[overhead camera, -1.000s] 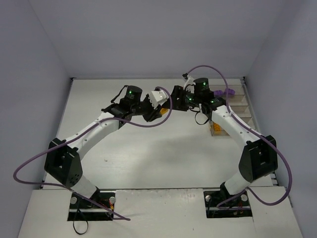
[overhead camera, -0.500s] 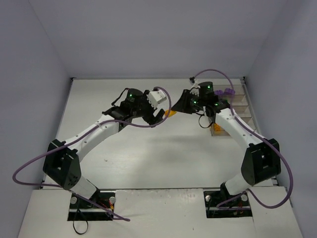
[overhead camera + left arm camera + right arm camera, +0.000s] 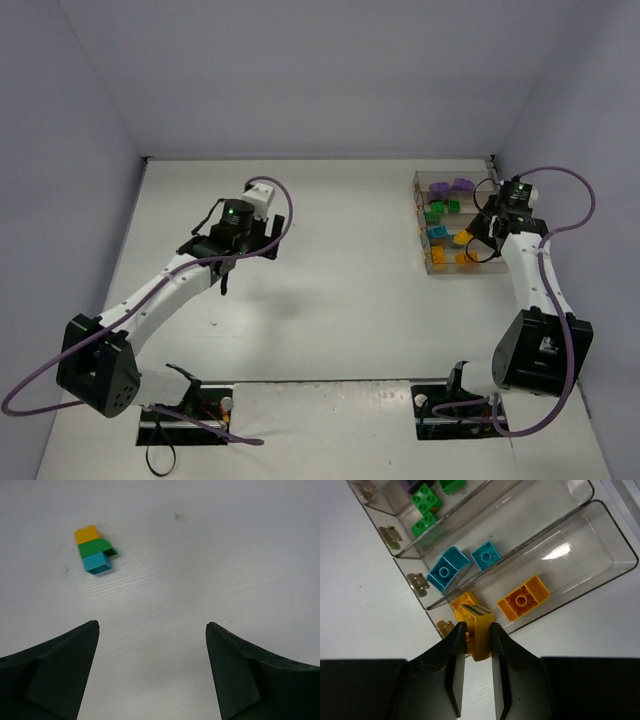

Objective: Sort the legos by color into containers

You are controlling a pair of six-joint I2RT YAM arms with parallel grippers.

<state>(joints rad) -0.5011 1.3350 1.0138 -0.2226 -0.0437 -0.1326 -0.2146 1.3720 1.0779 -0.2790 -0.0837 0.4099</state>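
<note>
Right gripper (image 3: pixel 476 632) clamped narrow on orange brick (image 3: pixel 481 616), over near end wall of orange bin (image 3: pixel 585 545).
Risk: release here, brick clips wall, tumbles onto table (image 3: pixel 355 605).
Left gripper (image 3: pixel 152 625) wide, empty. Orange-green-teal stack (image 3: pixel 95 550) lies on table ahead, joined: one-piece grab would mis-sort.

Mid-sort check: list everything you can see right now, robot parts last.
Clear smoky plastic joined bins: four, clear, table's far right.
Purple toy bricks: two, purple, farthest bin.
Green toy bricks: three, green, second bin.
Teal toy bricks: two, teal, third bin.
Orange toy bricks: two, orange, nearest bin.
Stacked toy bricks: three joined, orange-green-teal, on white table.
Held orange brick: one, orange, at nearest bin's end.
Left tool: black, open.
Right tool: black, shut on held orange brick.
</note>
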